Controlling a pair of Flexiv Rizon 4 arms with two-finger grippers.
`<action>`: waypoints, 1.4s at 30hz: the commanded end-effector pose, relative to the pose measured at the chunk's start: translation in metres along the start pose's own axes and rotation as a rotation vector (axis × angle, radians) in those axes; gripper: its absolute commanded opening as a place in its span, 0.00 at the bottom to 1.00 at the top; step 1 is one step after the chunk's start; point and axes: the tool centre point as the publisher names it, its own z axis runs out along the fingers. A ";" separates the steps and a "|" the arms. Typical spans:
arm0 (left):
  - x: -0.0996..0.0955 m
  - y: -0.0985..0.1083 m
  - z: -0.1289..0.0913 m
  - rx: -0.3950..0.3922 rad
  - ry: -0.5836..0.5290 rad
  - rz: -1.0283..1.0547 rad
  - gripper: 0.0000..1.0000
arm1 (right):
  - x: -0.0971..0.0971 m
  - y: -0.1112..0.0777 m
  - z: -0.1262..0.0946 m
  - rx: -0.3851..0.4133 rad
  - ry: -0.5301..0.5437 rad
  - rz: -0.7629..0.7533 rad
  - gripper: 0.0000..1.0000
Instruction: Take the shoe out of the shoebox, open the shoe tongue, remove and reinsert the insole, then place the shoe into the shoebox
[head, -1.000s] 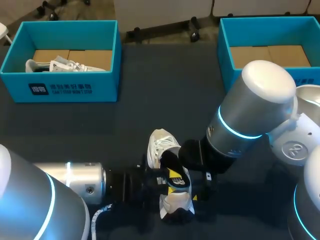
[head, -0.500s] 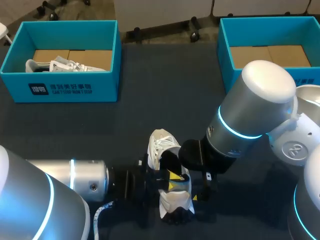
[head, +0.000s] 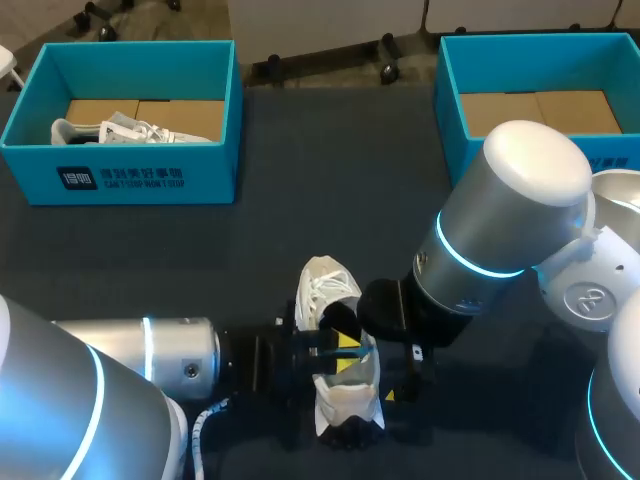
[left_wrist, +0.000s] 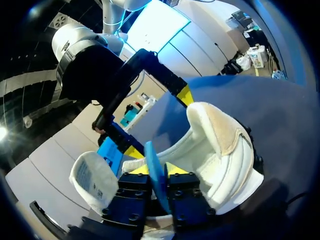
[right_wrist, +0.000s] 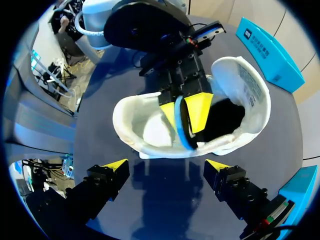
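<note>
Mostly hidden inside the shoe (right_wrist: 131, 117), the insole (right_wrist: 181, 131) is pinched by left jaws; right jaws gape.

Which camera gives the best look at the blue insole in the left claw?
The right wrist view: the insole stands edge-on between the left claw's yellow tips, inside the shoe. The left wrist view shows only its edge close up; the head view shows it just as a thin blue line.

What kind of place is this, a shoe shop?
Probably a robot lab, not a shop: a left arm and right arm lean over a dark table with one white shoe, and two teal shoeboxes sit behind.
</note>
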 end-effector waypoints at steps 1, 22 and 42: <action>0.000 -0.007 -0.011 0.011 0.009 0.001 0.37 | 0.001 0.001 0.002 0.000 -0.002 0.000 1.00; 0.012 -0.001 0.000 -0.006 0.090 0.014 0.00 | 0.001 0.001 0.002 0.000 -0.002 0.000 1.00; 0.006 -0.021 -0.034 0.020 0.129 0.003 0.38 | 0.001 0.001 0.002 0.000 -0.002 0.000 1.00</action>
